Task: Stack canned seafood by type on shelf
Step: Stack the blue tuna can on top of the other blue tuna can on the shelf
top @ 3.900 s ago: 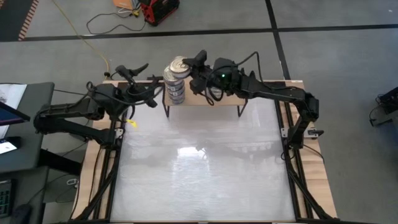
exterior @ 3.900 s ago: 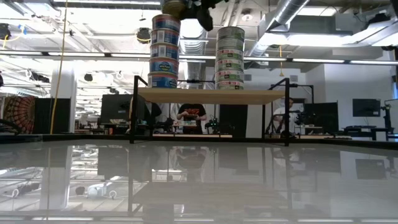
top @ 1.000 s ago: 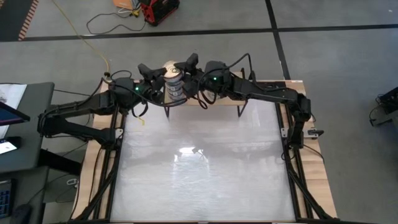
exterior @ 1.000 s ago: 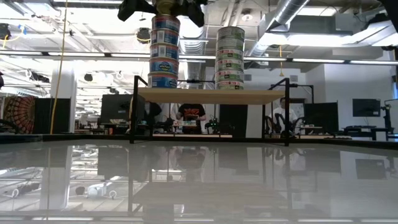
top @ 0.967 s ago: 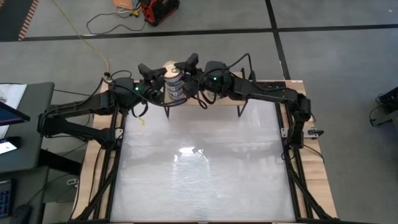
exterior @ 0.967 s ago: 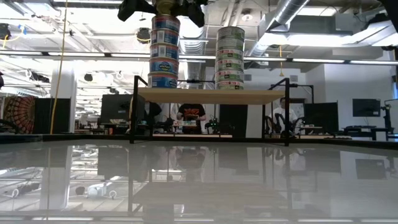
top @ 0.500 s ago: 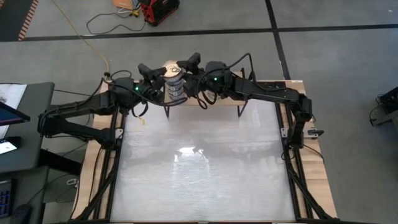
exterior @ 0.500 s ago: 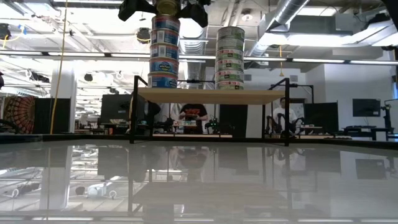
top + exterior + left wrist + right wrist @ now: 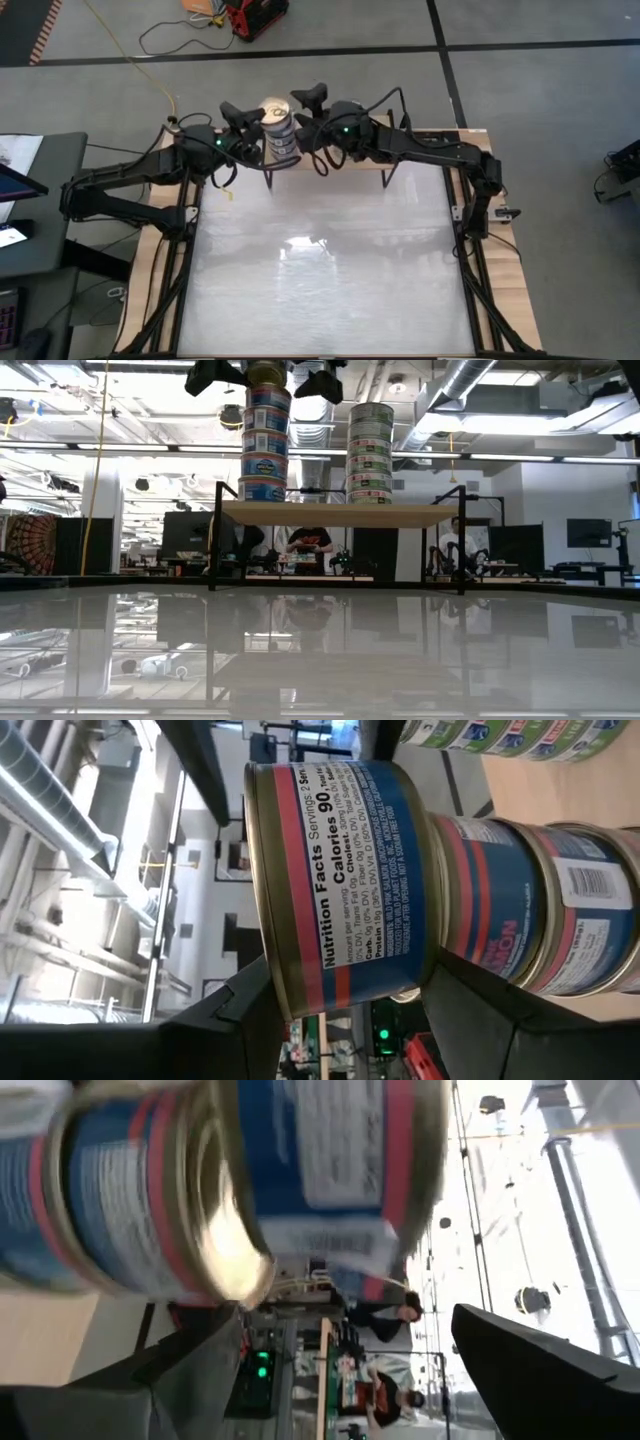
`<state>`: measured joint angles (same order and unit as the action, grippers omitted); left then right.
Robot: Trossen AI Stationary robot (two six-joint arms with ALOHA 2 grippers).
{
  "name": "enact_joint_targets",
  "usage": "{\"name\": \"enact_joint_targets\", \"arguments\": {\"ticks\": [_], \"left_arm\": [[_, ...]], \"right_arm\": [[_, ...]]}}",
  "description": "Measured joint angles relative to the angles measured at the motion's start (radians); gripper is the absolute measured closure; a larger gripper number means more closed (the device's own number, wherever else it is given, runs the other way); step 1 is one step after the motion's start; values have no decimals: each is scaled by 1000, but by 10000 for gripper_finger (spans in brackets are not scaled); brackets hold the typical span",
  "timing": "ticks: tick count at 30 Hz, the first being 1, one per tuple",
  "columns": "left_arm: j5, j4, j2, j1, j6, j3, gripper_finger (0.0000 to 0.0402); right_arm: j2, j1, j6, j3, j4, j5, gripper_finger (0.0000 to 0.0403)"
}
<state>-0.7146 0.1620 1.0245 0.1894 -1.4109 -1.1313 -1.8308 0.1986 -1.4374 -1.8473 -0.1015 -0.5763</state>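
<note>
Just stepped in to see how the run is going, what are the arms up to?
Both arms are at the shelf at the far edge of the table, where two stacks of canned seafood stand: a blue-labelled stack and a green-labelled stack. The left gripper has its fingers on either side of the top can of the blue-labelled stack. The right gripper is open right beside that can, not holding it.

Two upright stacks of tins on light-wood shelf point(image 9: 330, 513), blue-labelled stack point(image 9: 265, 432) left, green-labelled stack point(image 9: 371, 453) right
</note>
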Motion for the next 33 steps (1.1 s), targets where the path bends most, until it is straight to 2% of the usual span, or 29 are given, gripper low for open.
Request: {"name": "enact_joint_targets", "arguments": {"ticks": [16,21,26,33], "left_arm": [[-12,2,0,0,-6,0,205],[-12,4,0,0,-6,-1,205],[0,5,0,0,-9,-1,205],[2,5,0,0,-1,-1,205]], "right_arm": [[14,-41,-12,2,8,-2,11],[42,-58,53,1,-46,-2,11],[59,-75,99,1,-91,117,11],[58,-61,196,1,-39,281,29]]}}
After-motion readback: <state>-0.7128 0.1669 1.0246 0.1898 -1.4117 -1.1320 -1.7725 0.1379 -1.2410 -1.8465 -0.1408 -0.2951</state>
